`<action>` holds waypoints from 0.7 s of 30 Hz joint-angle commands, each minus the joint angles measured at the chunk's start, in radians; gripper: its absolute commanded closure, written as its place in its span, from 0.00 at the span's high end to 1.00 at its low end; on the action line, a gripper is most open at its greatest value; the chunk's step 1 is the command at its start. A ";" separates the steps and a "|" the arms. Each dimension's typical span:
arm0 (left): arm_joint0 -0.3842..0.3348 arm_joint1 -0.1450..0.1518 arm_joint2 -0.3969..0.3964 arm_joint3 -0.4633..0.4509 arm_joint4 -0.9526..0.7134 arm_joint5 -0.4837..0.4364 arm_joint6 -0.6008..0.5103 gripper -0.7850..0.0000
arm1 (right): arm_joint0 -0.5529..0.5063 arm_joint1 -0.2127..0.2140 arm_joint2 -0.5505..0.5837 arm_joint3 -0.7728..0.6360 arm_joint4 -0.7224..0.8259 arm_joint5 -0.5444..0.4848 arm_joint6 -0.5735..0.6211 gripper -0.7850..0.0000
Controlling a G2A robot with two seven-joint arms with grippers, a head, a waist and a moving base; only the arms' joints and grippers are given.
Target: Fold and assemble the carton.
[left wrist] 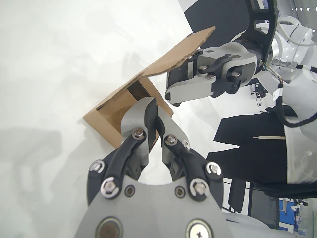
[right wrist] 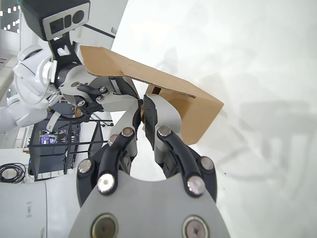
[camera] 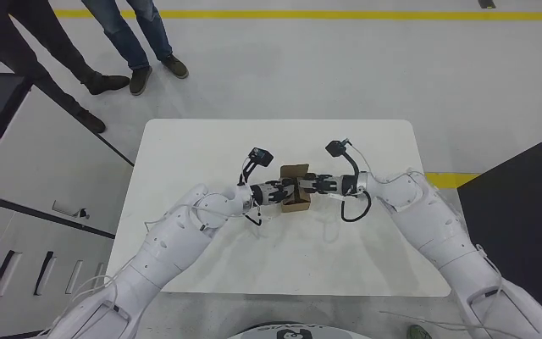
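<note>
One carton [camera: 295,174], mid-table [camera: 212,152], top flap raised. Two arms reach in low from opposite sides and meet at the box. Left gripper [left wrist: 154,107] is closed on nothing, its tips at the carton's opening. Right gripper [right wrist: 144,105] is nearly shut on nothing at the opposite side, beneath the flap.

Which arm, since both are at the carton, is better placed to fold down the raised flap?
Probably right. Neither gripper holds the carton; the right gripper has its tips slightly apart, just below the raised flap, so it reaches the flap easily.
</note>
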 commanded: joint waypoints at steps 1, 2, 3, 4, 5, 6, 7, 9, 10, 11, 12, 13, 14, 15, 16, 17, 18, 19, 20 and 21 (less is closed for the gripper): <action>0.013 0.005 -0.017 -0.020 -0.003 -0.008 -0.004 1.00 | -0.012 0.008 0.029 -0.005 0.029 -0.022 0.017 1.00; 0.020 0.008 -0.026 -0.031 -0.003 -0.011 -0.008 1.00 | -0.019 0.013 0.042 -0.009 0.044 -0.033 0.027 1.00; 0.026 0.011 -0.034 -0.044 -0.002 -0.013 -0.013 1.00 | -0.026 0.017 0.056 -0.014 0.057 -0.042 0.038 1.00; 0.033 0.014 -0.043 -0.057 0.002 -0.013 -0.016 1.00 | -0.033 0.021 0.069 -0.020 0.069 -0.052 0.047 1.00; 0.040 0.017 -0.051 -0.070 0.006 -0.014 -0.021 1.00 | -0.041 0.025 0.083 -0.026 0.084 -0.064 0.056 1.00; 0.048 0.020 -0.059 -0.083 0.008 -0.015 -0.026 1.00 | -0.049 0.029 0.097 -0.031 0.104 -0.075 0.065 1.00; 0.057 0.023 -0.068 -0.096 0.007 -0.014 -0.031 1.00 | -0.058 0.033 0.111 -0.036 0.128 -0.088 0.075 1.00; 0.074 0.028 -0.082 -0.122 0.005 -0.020 -0.042 1.00 | -0.072 0.041 0.138 -0.039 0.167 -0.110 0.098 1.00; 0.083 0.030 -0.088 -0.132 0.001 -0.022 -0.049 1.00 | -0.079 0.044 0.149 -0.042 0.190 -0.119 0.110 1.00; 0.090 0.033 -0.092 -0.146 -0.003 -0.029 -0.061 1.00 | -0.085 0.047 0.157 -0.045 0.216 -0.126 0.129 1.00; 0.096 0.035 -0.094 -0.161 -0.003 -0.040 -0.074 1.00 | -0.089 0.049 0.170 -0.041 0.249 -0.128 0.138 1.00; 0.099 0.037 -0.097 -0.175 0.012 -0.041 -0.088 1.00 | -0.089 0.049 0.170 -0.041 0.249 -0.128 0.138 1.00; 0.099 0.037 -0.097 -0.175 0.012 -0.041 -0.088 1.00 | -0.089 0.049 0.170 -0.041 0.249 -0.128 0.138 1.00; 0.099 0.037 -0.097 -0.175 0.012 -0.041 -0.088 1.00 | -0.089 0.049 0.170 -0.041 0.249 -0.128 0.138 1.00; 0.099 0.037 -0.097 -0.175 0.012 -0.041 -0.088 1.00 | -0.089 0.049 0.170 -0.041 0.249 -0.128 0.138 1.00; 0.099 0.037 -0.097 -0.175 0.012 -0.041 -0.088 1.00 | -0.089 0.049 0.170 -0.041 0.249 -0.128 0.138 1.00; 0.099 0.037 -0.097 -0.175 0.012 -0.041 -0.088 1.00 | -0.089 0.049 0.170 -0.041 0.249 -0.128 0.138 1.00; 0.099 0.037 -0.097 -0.175 0.012 -0.041 -0.088 1.00 | -0.089 0.049 0.170 -0.041 0.249 -0.128 0.138 1.00; 0.101 0.037 -0.096 -0.172 0.007 -0.040 -0.087 1.00 | -0.091 0.049 0.169 -0.042 0.255 -0.125 0.132 1.00; 0.105 0.037 -0.095 -0.164 -0.001 -0.042 -0.085 1.00 | -0.096 0.047 0.166 -0.045 0.276 -0.119 0.126 1.00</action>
